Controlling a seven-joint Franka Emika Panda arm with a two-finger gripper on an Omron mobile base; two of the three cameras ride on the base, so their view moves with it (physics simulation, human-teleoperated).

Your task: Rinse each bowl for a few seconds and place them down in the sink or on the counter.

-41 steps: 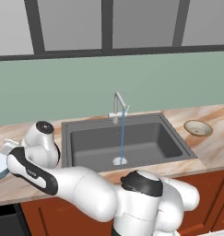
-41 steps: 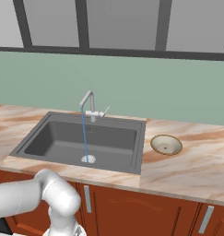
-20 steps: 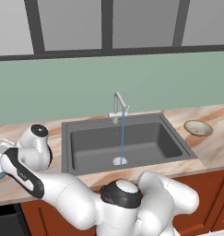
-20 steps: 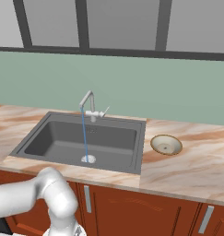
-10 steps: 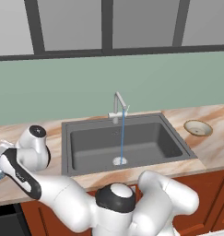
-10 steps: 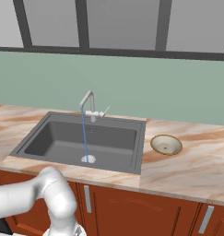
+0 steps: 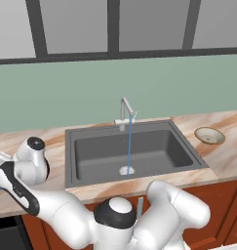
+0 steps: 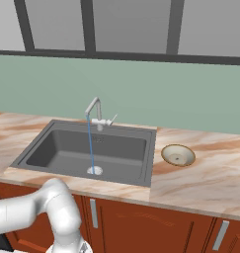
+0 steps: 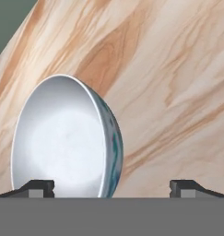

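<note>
On the veined marble counter (image 9: 168,69) left of the dark rectangular sink (image 7: 132,151), the glossy round blue-white bowl (image 9: 65,138) sits between the gripper's (image 9: 112,186) wide-apart jaws. The shallow tan bowl (image 8: 178,155) rests right of the basin.

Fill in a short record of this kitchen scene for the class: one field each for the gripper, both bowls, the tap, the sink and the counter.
gripper: open, jaws wide, poised over the pale bowl
pale bowl: white inside, on the counter, not gripped
tan bowl: on the counter right of the sink, untouched
tap: running, thin stream falling to the drain
sink: dark grey, holds no bowl
counter: peach marble pattern
</note>
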